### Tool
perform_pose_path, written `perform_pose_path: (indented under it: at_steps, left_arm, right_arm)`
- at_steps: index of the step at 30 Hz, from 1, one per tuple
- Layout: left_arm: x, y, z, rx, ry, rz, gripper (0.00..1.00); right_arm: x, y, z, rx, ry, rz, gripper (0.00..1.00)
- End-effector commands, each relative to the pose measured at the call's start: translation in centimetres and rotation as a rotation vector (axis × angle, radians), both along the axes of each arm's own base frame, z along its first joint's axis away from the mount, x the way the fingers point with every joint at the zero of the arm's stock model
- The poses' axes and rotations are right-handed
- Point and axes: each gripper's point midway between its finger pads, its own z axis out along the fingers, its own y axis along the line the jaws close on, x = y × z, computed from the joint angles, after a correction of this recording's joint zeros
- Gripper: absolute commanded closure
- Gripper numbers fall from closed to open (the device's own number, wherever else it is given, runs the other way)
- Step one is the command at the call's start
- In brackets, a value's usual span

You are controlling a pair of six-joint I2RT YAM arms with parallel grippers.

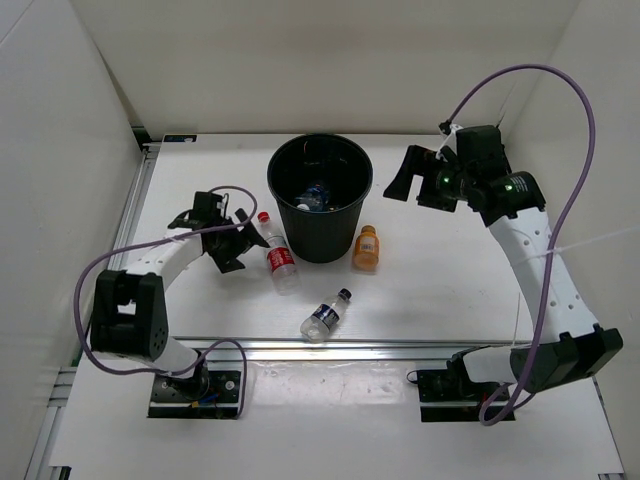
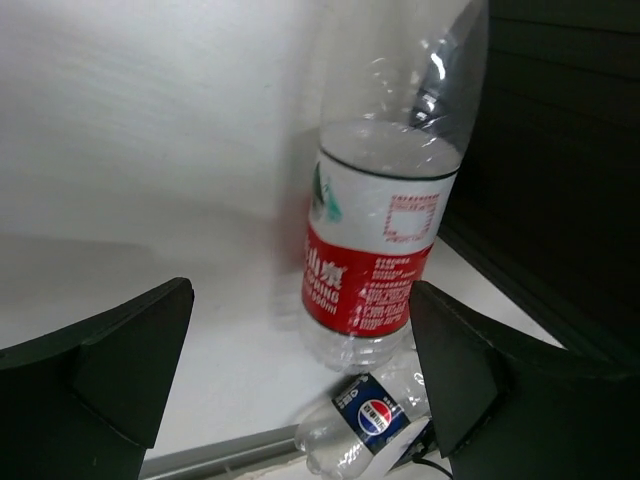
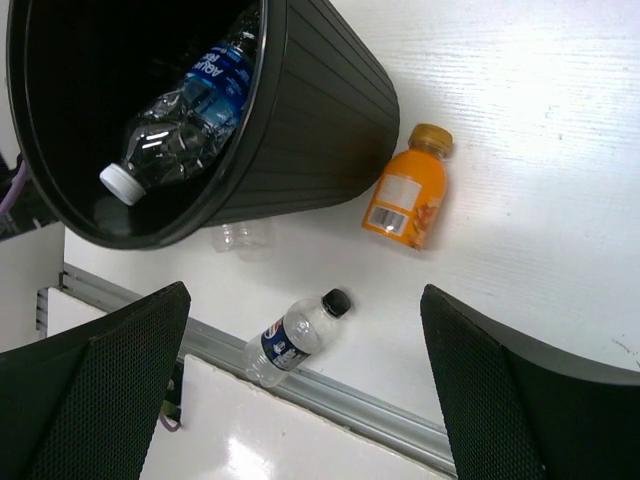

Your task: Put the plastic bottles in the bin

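Left claw (image 1: 241, 243): from above we see it spread wide, gripping nothing, just left of the red-label bottle (image 1: 281, 258).
Right claw (image 1: 408, 178): released too, hanging right of the bin (image 1: 322, 240) rim.
Bin: upright mid-tabletop (image 1: 450, 300), blue-label bottle (image 1: 318, 196) inside.
Orange bottle (image 1: 366, 247): just right of the bin's foot.
Dark-label bottle (image 1: 326, 317): lying near the front rail (image 1: 400, 346).
Left wrist: red-label bottle ahead of the spread claw, touching neither side, bin wall just beside it.
Right wrist: white tabletop shows between orange bottle and dark-label bottle.
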Motion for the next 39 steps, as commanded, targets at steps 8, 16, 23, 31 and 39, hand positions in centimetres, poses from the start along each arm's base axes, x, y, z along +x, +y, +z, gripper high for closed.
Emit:
perform_pose_path:
  at_steps: [8, 16, 23, 31, 39]
  left_arm:
    - [4.4, -4.1, 0.0, -0.039, -0.067, -0.113, 0.00]
    - [0.9, -3.8, -4.2, -0.037, 0.067, -0.123, 0.28]
    - [-0.5, -0.9, 1.5, -0.026, -0.062, -0.023, 0.57]
    - [5.4, 1.9, 25.8, 0.143, -0.540, 0.143, 0.53]
    - [11.6, -5.7, 33.5, 0.180, -0.703, -0.025, 0.52]
  right_arm:
    - [-2.2, -1.4, 0.4, -0.008, -0.016, 0.013, 0.00]
    - [-2.7, -2.9, 0.2, -0.049, -0.021, -0.028, 0.00]
    - [-2.7, -3.1, -1.7, -0.047, 0.021, -0.047, 0.00]
    - [-1.9, -2.0, -3.5, 0.020, 0.088, -0.043, 0.00]
    - [-1.2, -1.1, -4.0, 0.057, 0.121, -0.034, 0.00]
